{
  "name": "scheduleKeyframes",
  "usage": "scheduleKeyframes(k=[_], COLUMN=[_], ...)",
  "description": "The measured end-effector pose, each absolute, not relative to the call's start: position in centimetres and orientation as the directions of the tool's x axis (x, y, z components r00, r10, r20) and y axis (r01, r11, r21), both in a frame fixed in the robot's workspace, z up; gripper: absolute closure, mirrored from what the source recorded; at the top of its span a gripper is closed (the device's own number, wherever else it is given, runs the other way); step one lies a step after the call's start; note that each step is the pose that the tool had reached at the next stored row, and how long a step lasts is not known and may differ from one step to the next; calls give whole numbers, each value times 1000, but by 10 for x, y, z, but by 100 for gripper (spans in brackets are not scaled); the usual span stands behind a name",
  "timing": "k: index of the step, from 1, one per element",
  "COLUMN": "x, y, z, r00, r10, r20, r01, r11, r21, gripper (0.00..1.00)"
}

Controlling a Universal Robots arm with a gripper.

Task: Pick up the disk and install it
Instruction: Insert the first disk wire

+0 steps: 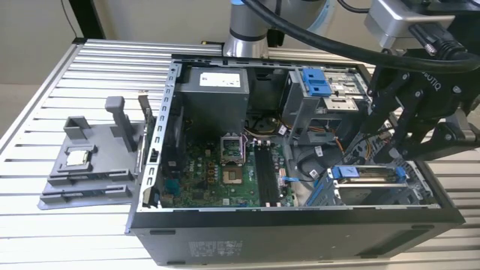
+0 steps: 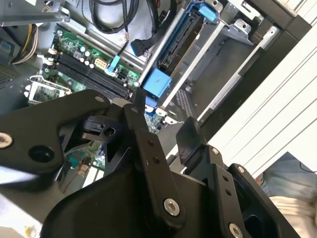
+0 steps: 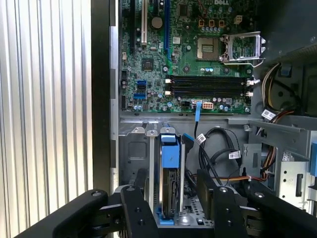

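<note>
One disk (image 3: pixel 170 191), blue-bracketed, standing on edge in the drive bay at a corner of one open computer case (image 1: pixel 300 225), toward the exterior view's right. One hand (image 3: pixel 172 174) over it, two fingers (image 3: pixel 204 186) spread wide, one each side of the disk, gaps showing, no contact. Beside the bay, one motherboard (image 3: pixel 198 74), one processor socket (image 3: pixel 208 47) with its frame flipped open. Left of the case in the exterior view, one grey tray (image 1: pixel 90 169) on the slatted worktop (image 1: pixel 45 236), holding one square chip (image 1: pixel 78 158).

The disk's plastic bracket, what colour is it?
Blue. The bracket shows best in the first wrist view.
</note>
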State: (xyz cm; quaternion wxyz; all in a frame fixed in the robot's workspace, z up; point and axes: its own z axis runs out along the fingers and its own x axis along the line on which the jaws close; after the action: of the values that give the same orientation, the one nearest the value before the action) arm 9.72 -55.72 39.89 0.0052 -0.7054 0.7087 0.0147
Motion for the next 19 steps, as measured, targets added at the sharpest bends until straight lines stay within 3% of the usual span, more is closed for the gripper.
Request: scheduleKeyframes(k=[19], x=[128], y=[-551], z=[384], r00=[-10], r10=[-1000], r20=[-28], r01=[-1000], r11=[10], r21=[13], gripper=[0])
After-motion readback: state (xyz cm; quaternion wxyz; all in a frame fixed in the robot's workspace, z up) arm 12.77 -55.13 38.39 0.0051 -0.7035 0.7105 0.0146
